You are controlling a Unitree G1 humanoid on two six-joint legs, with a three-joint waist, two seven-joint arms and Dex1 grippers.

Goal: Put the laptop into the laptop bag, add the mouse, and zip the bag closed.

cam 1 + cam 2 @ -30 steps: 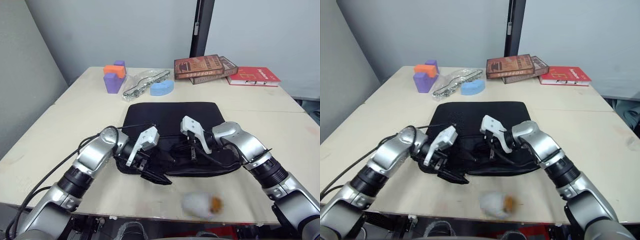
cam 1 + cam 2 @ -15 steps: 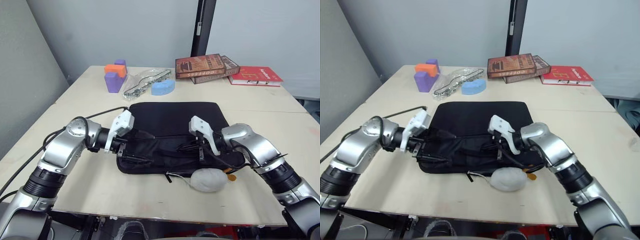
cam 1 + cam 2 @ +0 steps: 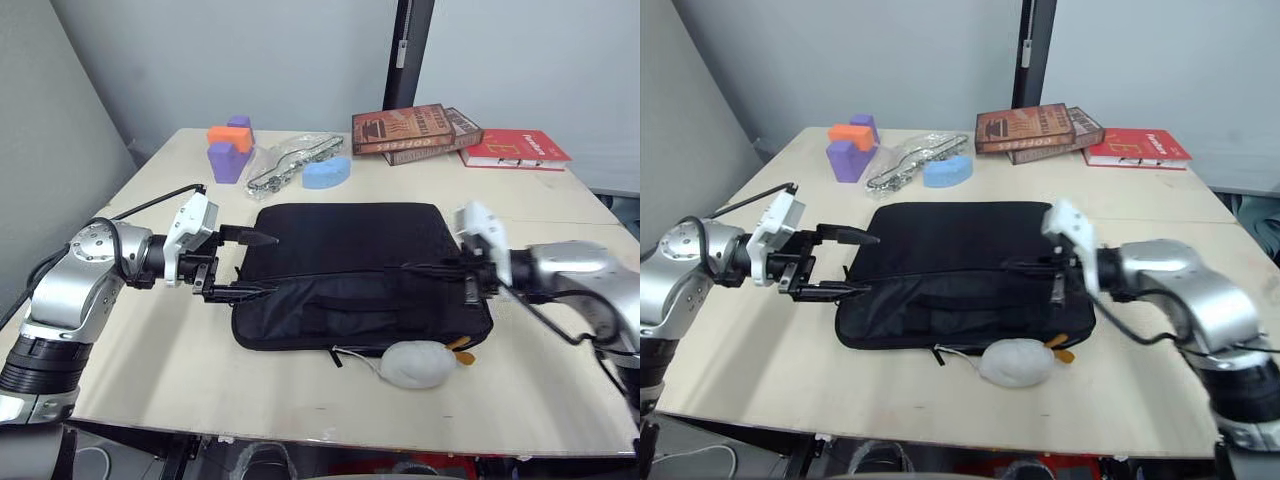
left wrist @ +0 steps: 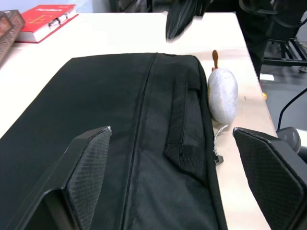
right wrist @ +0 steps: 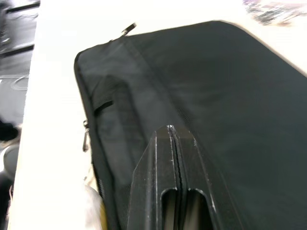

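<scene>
The black laptop bag (image 3: 350, 240) lies flat in the middle of the table, with its strap handles (image 4: 184, 143) on the front panel. My left gripper (image 3: 250, 264) hovers open at the bag's left edge, its fingers spread and holding nothing. My right gripper (image 3: 408, 268) is shut over the bag's right part. Its fingers (image 5: 169, 143) are pressed together and point left along the zipper line. Nothing shows between them. The laptop and the mouse are out of view.
A matte white egg-shaped lump (image 3: 418, 364) with a tan tip rests against the bag's front edge. At the back of the table are stacked books (image 3: 415, 128), a red book (image 3: 515, 150), purple and orange blocks (image 3: 230, 150), a blue piece (image 3: 325, 173) and a clear plastic bag (image 3: 290, 163).
My left gripper pulled off the bag to the left, still open. My right gripper slid right along the bag. The white lump came to rest against the bag's front edge.
</scene>
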